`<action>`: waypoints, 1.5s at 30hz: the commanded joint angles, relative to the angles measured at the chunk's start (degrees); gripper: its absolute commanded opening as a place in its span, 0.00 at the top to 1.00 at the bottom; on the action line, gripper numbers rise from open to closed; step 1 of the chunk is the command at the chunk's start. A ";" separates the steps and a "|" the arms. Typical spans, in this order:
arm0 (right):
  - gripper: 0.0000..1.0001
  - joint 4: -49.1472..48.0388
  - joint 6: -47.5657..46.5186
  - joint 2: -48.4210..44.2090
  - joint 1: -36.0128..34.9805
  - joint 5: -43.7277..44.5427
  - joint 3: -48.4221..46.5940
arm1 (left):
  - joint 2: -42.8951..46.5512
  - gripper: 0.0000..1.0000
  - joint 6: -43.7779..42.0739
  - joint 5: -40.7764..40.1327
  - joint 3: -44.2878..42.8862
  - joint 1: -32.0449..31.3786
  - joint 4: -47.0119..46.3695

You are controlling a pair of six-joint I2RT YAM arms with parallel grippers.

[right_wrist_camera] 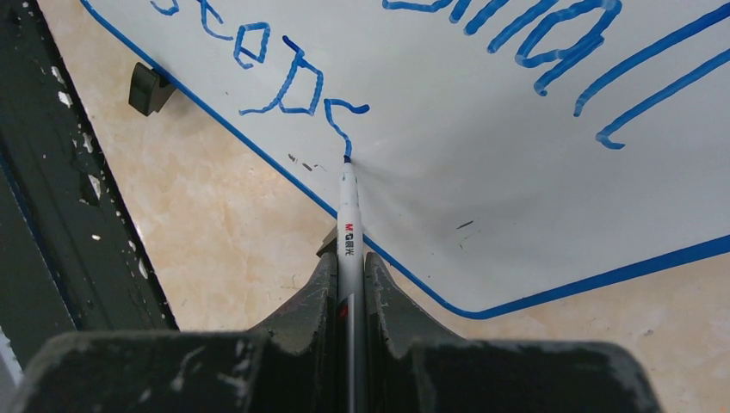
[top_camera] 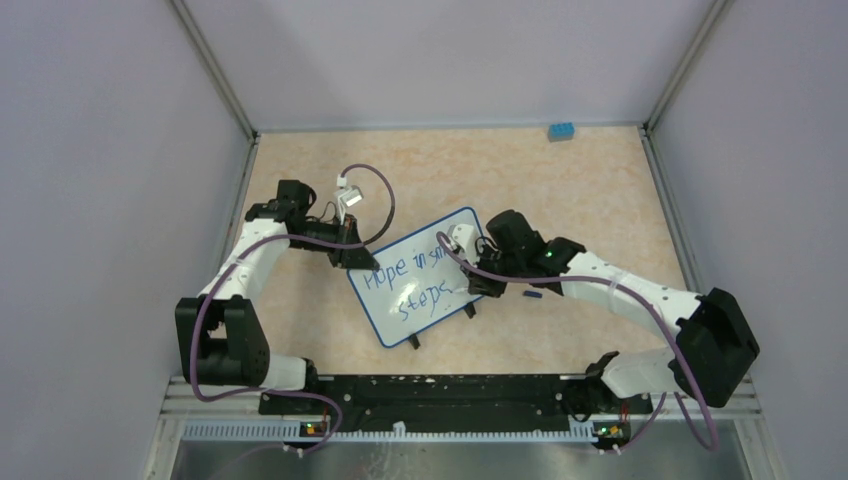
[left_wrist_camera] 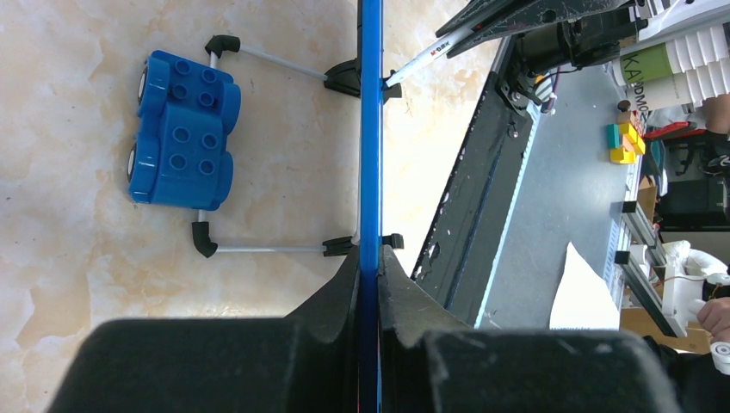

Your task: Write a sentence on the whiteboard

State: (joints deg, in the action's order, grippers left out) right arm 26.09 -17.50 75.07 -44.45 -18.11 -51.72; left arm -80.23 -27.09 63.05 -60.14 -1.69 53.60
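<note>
The whiteboard [top_camera: 425,285], white with a thin blue rim and black clip feet, stands tilted mid-table. My left gripper [top_camera: 352,250] is shut on its upper left edge; in the left wrist view the blue rim [left_wrist_camera: 371,129] runs between my jaws [left_wrist_camera: 371,258]. My right gripper [top_camera: 478,268] is shut on a white marker [right_wrist_camera: 349,232] whose tip touches the board [right_wrist_camera: 482,206]. The sentence [top_camera: 415,280] in blue reads "Hope in small" over "steps"; the tip sits at the end of the last "s" [right_wrist_camera: 340,120].
A blue toy block [top_camera: 561,131] lies at the table's far right edge. A blue studded block [left_wrist_camera: 182,129] lies behind the board by its wire feet. A small dark object [top_camera: 533,293] lies beside the right arm. The black base rail [top_camera: 440,395] runs along the near edge.
</note>
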 commanded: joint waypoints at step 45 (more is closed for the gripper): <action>1.00 0.36 -2.91 -2.34 0.94 -0.96 -0.21 | 0.72 1.00 -0.48 -0.38 0.81 -0.24 -0.67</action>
State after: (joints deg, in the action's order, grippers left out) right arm 27.46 -19.35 73.25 -44.25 -19.94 -51.90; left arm -80.23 -27.09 63.07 -60.14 -1.69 53.60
